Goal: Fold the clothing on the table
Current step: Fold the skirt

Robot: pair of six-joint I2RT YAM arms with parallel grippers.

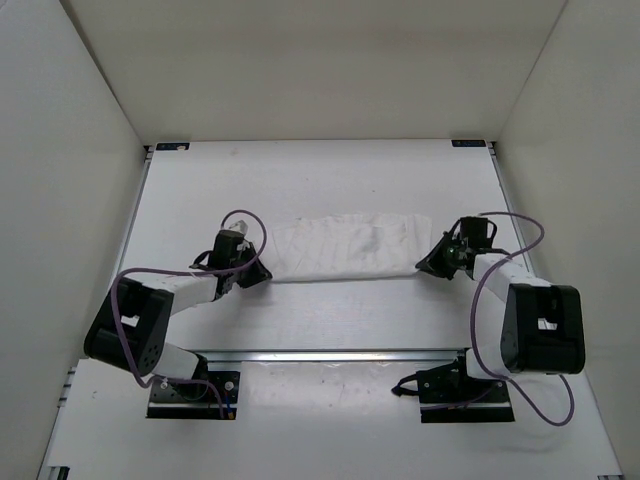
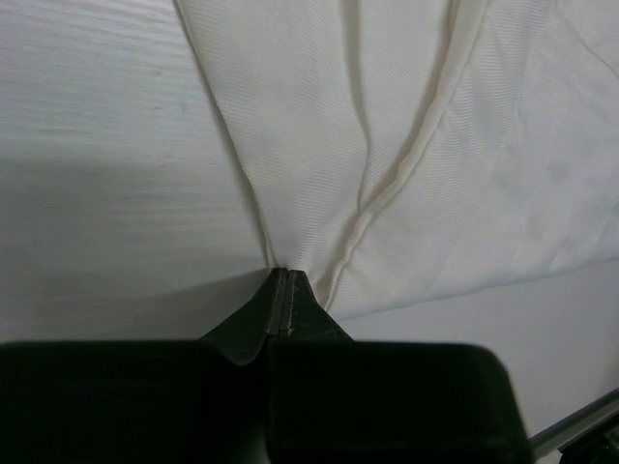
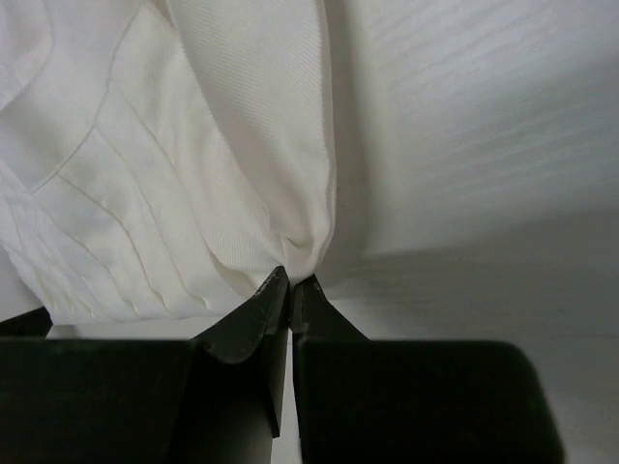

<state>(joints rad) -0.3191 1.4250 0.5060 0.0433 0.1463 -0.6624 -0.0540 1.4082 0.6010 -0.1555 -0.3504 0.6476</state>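
The left jaws are pressed together, pinching the near left corner of the clothing (image 2: 416, 145); the fabric fans out from the pinch with a seam running away from it. The right jaws are likewise shut tight on a small bunched fold at the clothing's right edge, pleat lines showing to the left of it. The clothing lies flat and creased, spread crosswise on the middle of the worktop (image 1: 300, 180) between the left arm (image 1: 170, 295) and the right arm (image 1: 505, 272).
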